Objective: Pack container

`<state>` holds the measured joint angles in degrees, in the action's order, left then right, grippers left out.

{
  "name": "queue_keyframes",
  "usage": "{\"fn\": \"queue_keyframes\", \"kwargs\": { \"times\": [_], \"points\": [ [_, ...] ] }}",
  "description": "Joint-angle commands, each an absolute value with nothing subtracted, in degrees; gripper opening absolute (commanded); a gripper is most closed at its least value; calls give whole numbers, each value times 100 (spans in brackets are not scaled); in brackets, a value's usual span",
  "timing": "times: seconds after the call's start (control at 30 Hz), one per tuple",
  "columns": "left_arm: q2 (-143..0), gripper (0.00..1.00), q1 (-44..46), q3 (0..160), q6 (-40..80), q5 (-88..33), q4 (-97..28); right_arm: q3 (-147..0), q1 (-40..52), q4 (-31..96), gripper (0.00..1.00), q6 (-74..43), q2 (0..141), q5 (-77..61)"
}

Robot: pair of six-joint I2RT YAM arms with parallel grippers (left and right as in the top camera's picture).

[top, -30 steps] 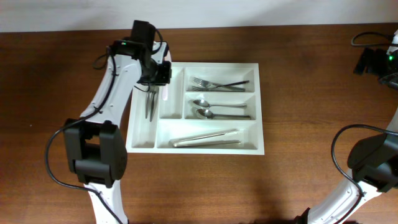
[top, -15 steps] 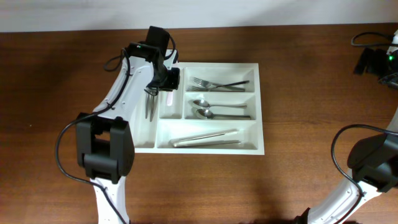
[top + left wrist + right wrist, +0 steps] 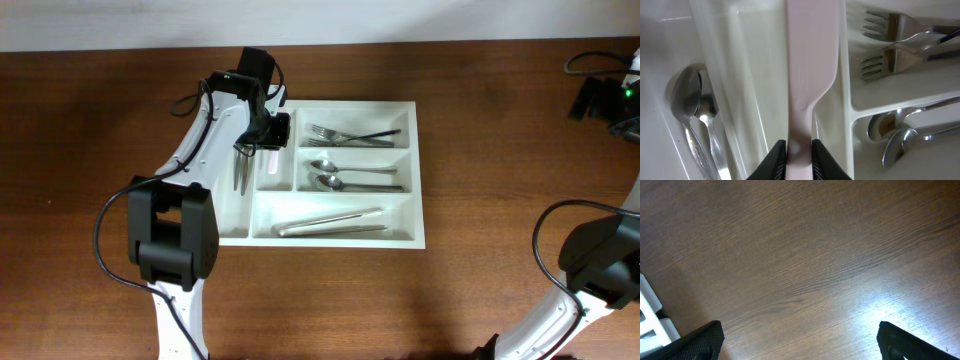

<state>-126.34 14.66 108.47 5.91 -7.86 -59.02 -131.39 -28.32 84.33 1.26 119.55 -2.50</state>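
Pink utensil (image 3: pixel 810 60), pinched in left gripper (image 3: pixel 799 148), lower straight into narrow slot of container (image 3: pixel 400 228) directly below, parallel w/ slot walls, spreading jaws only once flat on slot floor.

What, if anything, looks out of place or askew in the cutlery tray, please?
Nothing is spilled or damaged. The pale pink flat plastic utensil, the only non-metal piece, is gripped by the left end effector over a narrow slot of the white plastic cutlery tray; its blade seems to overlap the divider beside the metal forks.
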Motion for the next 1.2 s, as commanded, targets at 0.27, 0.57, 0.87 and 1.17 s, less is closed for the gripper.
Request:
{"fn": "queue_keyframes", "kwargs": {
  "times": [0.27, 0.57, 0.87, 1.17],
  "points": [
    [-12689, 20, 1448, 10938, 644, -725, -5918, -13135, -2853, 8433, 99, 78, 11937, -259],
    [-12687, 35, 1448, 10984, 642, -725, -5824, -13135, -2849, 8433, 98, 78, 11937, -259],
    [-12599, 63, 1144, 12335, 639, -720, -5846, -13135, -2853, 8433, 99, 78, 11937, -259],
    [-12208, 99, 325, 13410, 635, 685, -6674, -13135, -2853, 8433, 99, 78, 11937, -259]
  ]
}}
